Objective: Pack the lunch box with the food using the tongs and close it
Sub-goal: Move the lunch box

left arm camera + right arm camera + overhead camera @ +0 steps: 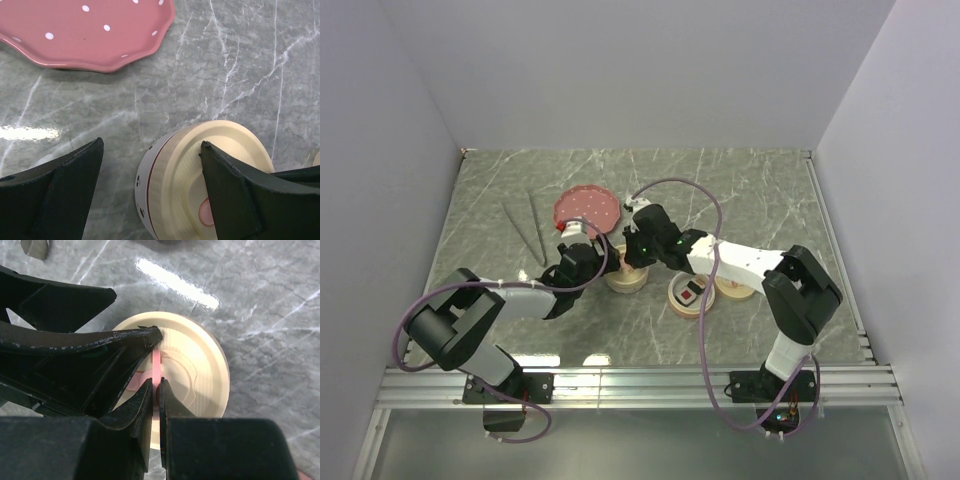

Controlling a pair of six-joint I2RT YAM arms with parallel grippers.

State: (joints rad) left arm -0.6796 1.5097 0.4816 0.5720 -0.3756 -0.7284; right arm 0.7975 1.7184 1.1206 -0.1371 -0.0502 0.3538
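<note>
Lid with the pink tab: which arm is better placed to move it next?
Right, probably. The right gripper is shut on the tab atop the lid; the left gripper stands open astride the box, gripping nothing.

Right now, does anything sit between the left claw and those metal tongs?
Nothing visible does. Only bare tabletop lies between the left gripper and the tongs; the pink plate sits farther back, off that line.

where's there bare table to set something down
Bare: the far right corner of the table, and the far strip behind the pink plate. Crowded: the middle, around the cream containers, and left of the plate where the tongs lie.
</note>
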